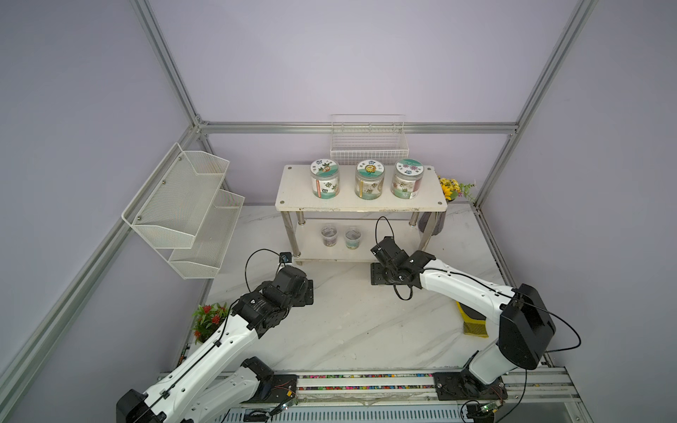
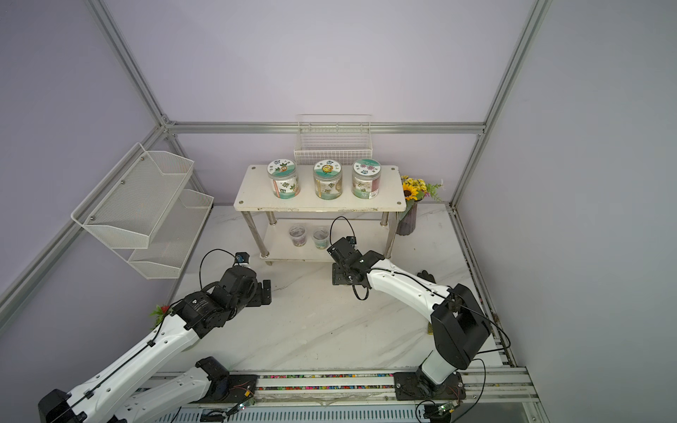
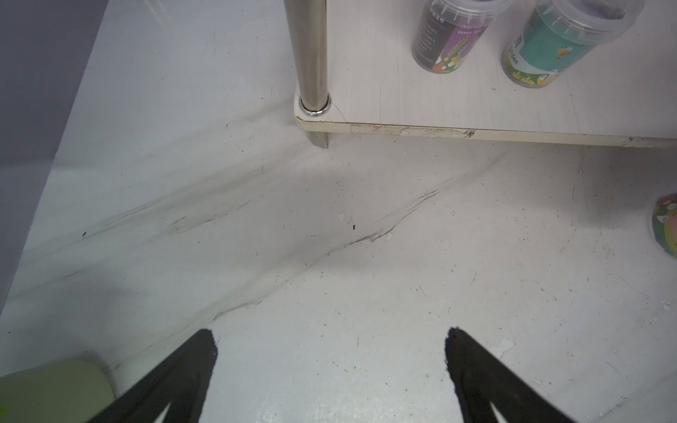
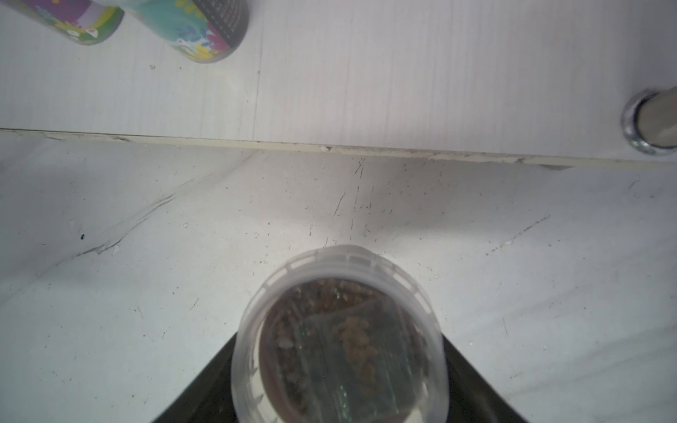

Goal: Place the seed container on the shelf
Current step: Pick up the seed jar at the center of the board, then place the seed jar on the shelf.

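The seed container (image 4: pixel 339 340), a clear tub with a white ribbed rim and brown seeds inside, sits between the black fingers (image 4: pixel 205 388) of my right gripper (image 4: pixel 339 370), which is shut on it. It is just in front of the lower board (image 4: pixel 403 91) of the shelf (image 1: pixel 293 194); in both top views my right wrist (image 1: pixel 390 262) hides it. A sliver of its colourful label (image 3: pixel 666 227) shows in the left wrist view. My left gripper (image 3: pixel 331 337) is open over bare table, near the shelf's front left leg (image 3: pixel 311 55).
Three labelled jars (image 1: pixel 369 179) stand on the top board, and two small containers (image 1: pixel 329 236) on the lower one. A mesh wall rack (image 1: pixel 183 208) hangs at left, a wire basket (image 1: pixel 369 143) behind. Sunflower vase (image 2: pixel 408 216), red-flowered plant (image 1: pixel 208 320), yellow brush (image 1: pixel 474 322).
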{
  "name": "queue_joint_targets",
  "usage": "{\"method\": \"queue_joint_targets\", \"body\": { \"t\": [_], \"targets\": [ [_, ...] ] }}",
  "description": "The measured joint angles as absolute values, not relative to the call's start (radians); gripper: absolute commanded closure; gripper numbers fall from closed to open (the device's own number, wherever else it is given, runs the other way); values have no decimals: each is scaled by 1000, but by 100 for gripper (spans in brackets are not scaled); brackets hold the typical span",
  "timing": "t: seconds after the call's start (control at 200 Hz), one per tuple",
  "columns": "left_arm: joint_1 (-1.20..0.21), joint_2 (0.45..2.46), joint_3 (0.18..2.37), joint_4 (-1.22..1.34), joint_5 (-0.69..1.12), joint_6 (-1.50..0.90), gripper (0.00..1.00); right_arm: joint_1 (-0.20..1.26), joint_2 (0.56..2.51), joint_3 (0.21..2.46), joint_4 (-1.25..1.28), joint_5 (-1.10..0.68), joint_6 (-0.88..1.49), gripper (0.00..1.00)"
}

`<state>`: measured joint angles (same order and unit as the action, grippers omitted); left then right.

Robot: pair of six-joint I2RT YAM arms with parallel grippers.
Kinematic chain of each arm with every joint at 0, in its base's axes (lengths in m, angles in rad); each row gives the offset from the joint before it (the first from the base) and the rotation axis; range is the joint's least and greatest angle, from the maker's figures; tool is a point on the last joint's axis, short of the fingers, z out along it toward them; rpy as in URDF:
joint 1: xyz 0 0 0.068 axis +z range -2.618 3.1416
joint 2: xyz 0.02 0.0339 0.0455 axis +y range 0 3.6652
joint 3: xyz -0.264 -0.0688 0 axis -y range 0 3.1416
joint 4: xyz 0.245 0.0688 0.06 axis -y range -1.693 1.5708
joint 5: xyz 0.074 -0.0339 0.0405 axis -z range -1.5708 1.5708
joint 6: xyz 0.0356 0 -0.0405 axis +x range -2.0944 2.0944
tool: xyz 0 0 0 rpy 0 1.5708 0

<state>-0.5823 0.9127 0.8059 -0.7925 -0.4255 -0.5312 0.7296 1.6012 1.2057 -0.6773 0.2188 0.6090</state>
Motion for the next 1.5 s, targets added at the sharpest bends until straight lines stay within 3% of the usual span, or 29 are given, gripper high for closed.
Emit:
{"method": "queue_joint_targets", "body": {
  "t": [1.5],
  "targets": [
    [-582, 924, 806, -793, -415, -538, 1, 598, 1735, 1378, -642, 244, 454, 31]
  ]
}}
